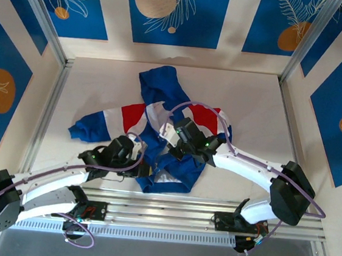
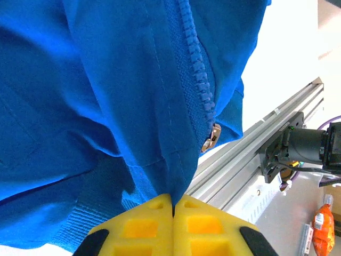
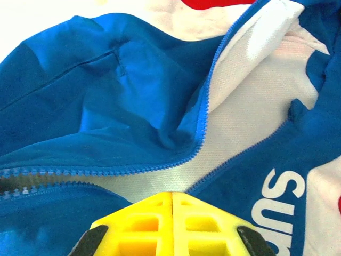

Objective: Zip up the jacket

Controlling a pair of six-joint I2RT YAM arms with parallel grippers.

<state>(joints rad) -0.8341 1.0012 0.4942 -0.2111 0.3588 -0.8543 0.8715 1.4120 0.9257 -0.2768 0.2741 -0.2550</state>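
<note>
Two grippers closed | left gripper (image 2: 173, 197) pinching jacket (image 2: 106, 106) hem — right gripper (image 3: 172, 193) at open zipper (image 3: 200, 117), grip unclear

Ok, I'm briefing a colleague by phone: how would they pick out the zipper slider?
Find the blue jacket on the white table. Follow its blue zipper teeth toward the hem: the slider is the one metallic piece among blue teeth.

The jacket (image 1: 160, 84) lies crumpled on the white table (image 1: 102, 87).

Jacket (image 1: 156, 93) — royal blue, red-and-white panels, white lettering.
</note>
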